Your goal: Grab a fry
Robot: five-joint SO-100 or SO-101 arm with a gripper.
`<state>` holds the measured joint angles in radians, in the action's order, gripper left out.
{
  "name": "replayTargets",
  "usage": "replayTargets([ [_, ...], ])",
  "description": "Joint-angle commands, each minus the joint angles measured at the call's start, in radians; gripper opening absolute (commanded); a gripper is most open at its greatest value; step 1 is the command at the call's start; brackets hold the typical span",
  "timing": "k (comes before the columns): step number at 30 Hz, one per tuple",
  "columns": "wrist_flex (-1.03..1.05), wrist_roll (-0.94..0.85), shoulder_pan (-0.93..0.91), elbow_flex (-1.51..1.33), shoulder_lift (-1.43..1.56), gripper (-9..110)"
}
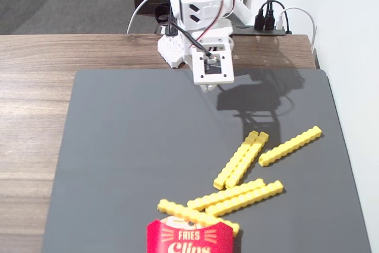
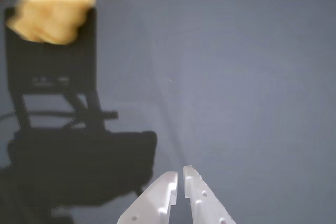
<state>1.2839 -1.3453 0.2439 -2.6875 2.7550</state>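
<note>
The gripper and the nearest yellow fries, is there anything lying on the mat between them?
Nothing: in the fixed view only bare dark mat and the arm's shadow lie between the gripper and the nearest fries.

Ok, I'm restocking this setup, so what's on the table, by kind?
Fries: 6
Carton: 1
Mat: 1
Total: 8

Matt dark-grey mat [image 1: 148,146] on grained brown wood table [image 1: 35,57]; studded yellow plastic fries [image 1: 290,146]; white gripper [image 2: 180,174], probably matt plastic.
</note>
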Motion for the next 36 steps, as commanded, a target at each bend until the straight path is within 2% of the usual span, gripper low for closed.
replayTargets([
  [1, -0.012, 0.06, 0.048, 0.123, -0.087, 0],
  [12, -0.002, 0.183, 0.114, 0.322, -0.29, 0],
  [25, -0.074, 0.443, 0.233, 0.5, -0.574, 1],
  [36, -0.138, 0.618, 0.278, 0.62, -0.776, 20],
])
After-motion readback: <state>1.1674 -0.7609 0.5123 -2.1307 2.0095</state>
